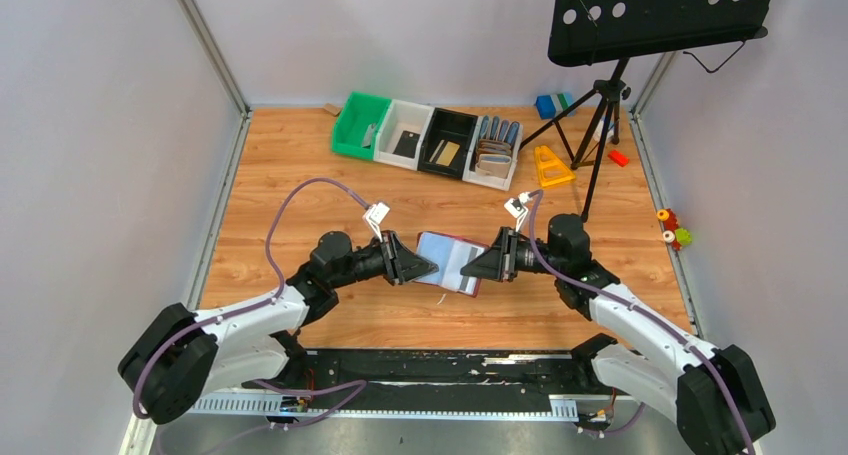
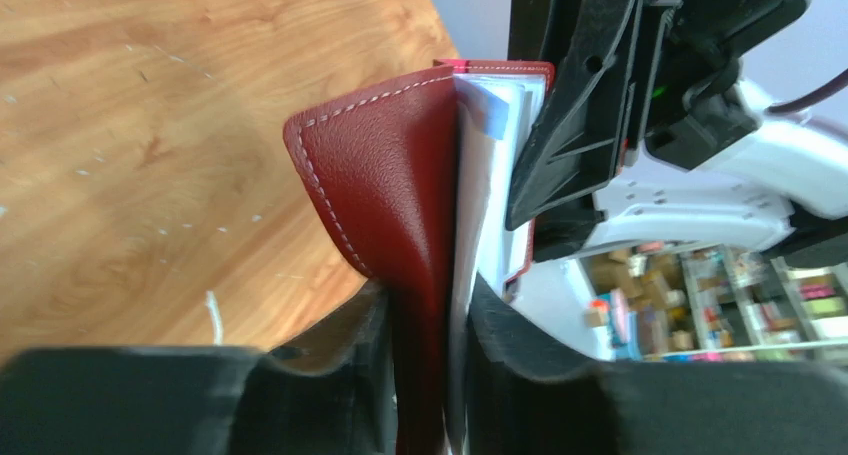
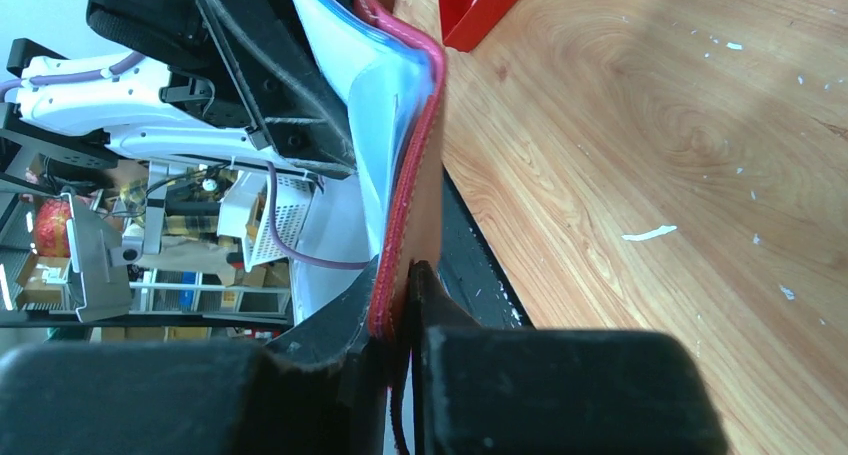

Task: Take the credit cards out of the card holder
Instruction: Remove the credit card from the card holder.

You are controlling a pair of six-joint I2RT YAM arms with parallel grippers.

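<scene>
The maroon card holder [image 1: 452, 262] hangs open above the middle of the table, held between both arms. My left gripper [image 1: 425, 268] is partly open and opening around its left half: in the left wrist view the fingers [image 2: 428, 355] are around the maroon cover [image 2: 385, 165] together with pale inner sheets [image 2: 490, 105]. My right gripper [image 1: 472, 267] is shut on the right flap's stitched edge [image 3: 420, 155], clamped between its fingers [image 3: 397, 315]. Whether a pale sheet is a credit card, I cannot tell. A black card [image 1: 407, 142] and a gold-tan card [image 1: 446, 153] lie in bins at the back.
A row of bins stands at the back: green [image 1: 358, 125], white [image 1: 400, 133], black [image 1: 448, 142], and a white one with upright wallets [image 1: 494, 145]. A music stand tripod [image 1: 600, 105], a yellow triangle [image 1: 551, 165] and small blocks [image 1: 547, 105] are at the back right.
</scene>
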